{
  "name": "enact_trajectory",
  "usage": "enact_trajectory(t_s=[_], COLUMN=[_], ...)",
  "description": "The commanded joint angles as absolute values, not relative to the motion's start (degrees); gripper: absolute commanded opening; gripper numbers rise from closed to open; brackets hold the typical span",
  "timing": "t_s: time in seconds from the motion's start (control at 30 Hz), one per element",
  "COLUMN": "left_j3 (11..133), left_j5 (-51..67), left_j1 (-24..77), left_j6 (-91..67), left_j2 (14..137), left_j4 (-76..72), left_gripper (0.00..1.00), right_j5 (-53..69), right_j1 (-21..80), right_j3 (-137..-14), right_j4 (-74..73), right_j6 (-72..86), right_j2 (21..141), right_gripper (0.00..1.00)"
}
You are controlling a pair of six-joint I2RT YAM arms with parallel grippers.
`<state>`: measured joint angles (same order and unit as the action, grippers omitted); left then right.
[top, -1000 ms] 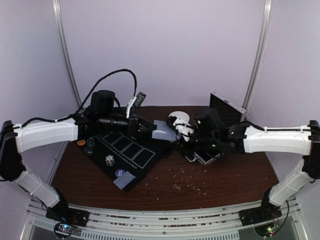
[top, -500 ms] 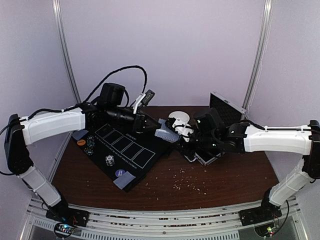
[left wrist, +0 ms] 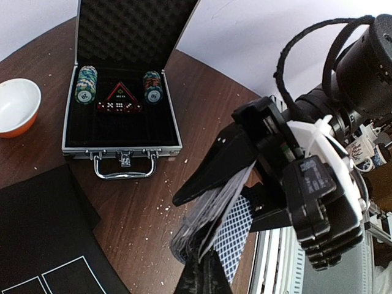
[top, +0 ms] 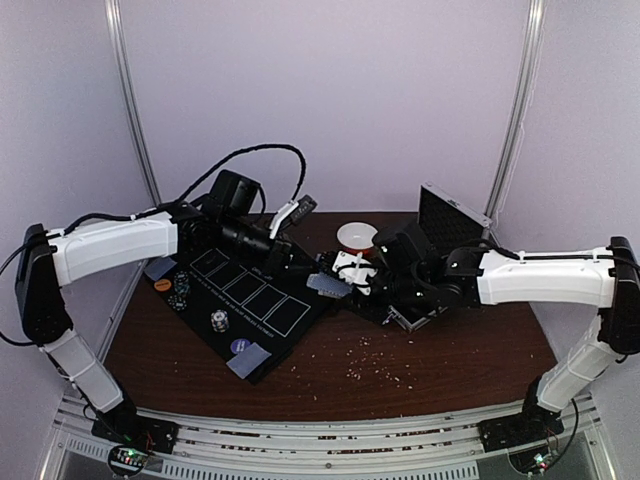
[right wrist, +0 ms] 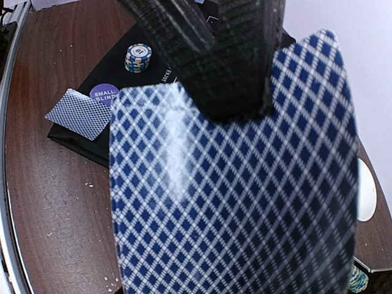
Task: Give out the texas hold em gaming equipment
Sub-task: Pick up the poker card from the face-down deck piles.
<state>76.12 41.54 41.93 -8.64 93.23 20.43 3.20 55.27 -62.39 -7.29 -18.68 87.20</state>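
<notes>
My left gripper point(top: 303, 268) is at the edge of a fanned deck of grey-blue-backed playing cards point(top: 326, 284) point(left wrist: 208, 223) above the table's middle. The right gripper point(top: 347, 274) meets it there, shut on the deck point(right wrist: 233, 196), whose diamond-patterned back fills the right wrist view under a black finger point(right wrist: 214, 55). On the black mat point(top: 255, 300) stand a striped chip stack point(top: 219, 320) point(right wrist: 138, 57), a purple disc point(top: 240, 345) point(right wrist: 104, 95) and a lone card point(top: 251, 359) point(right wrist: 79, 113). An orange disc point(top: 162, 285) and more chips point(top: 180, 297) lie at the mat's left.
The silver case point(left wrist: 122, 98) point(top: 432, 305) lies open behind the right gripper, holding chip stacks point(left wrist: 86, 82) and red dice point(left wrist: 116, 107). A white bowl with an orange rim point(top: 357, 236) point(left wrist: 18, 107) sits at the back. Crumbs litter the brown table point(top: 380, 365).
The left arm has swung right, reaching to the deck in the right gripper. The right gripper came slightly left to meet it, uncovering the bowl.
</notes>
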Motion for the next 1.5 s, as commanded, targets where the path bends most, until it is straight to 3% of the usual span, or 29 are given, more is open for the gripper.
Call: enact_trajectory(t_s=[0.0,0.37,0.47,0.67,0.93,1.33,1.47], left_j3=[72.66,71.95,71.82,71.76,73.12,72.34,72.4], left_j5=[44.21,42.75,38.87,37.43,27.68,28.75,30.06], left_j1=[43.51,44.56,44.56,44.62,44.56,44.56,44.56], left_j6=[-9.64,-10.9,-10.74,-10.7,-8.12,-7.39,-7.16], left_j2=[94.63,97.91,96.59,95.67,93.86,91.21,90.7], left_j4=[17.31,14.5,14.5,14.59,18.22,18.1,17.98], left_gripper=[0.0,0.01,0.19,0.34,0.29,0.27,0.19], right_j5=[3.43,4.05,4.34,4.48,4.62,4.39,4.32], right_j1=[55.78,56.51,56.47,56.48,56.48,56.45,56.46], right_j3=[-61.82,-60.34,-60.16,-59.61,-58.99,-58.71,-58.72], right_j4=[-3.91,-1.6,-1.58,-1.13,-0.62,-0.84,-0.9], right_j6=[-16.58,-15.8,-15.73,-15.31,-14.94,-14.94,-15.02], right_j2=[87.62,88.57,88.42,88.09,86.82,86.42,86.31], right_gripper=[0.4,0.4,0.4,0.4,0.4,0.4,0.4])
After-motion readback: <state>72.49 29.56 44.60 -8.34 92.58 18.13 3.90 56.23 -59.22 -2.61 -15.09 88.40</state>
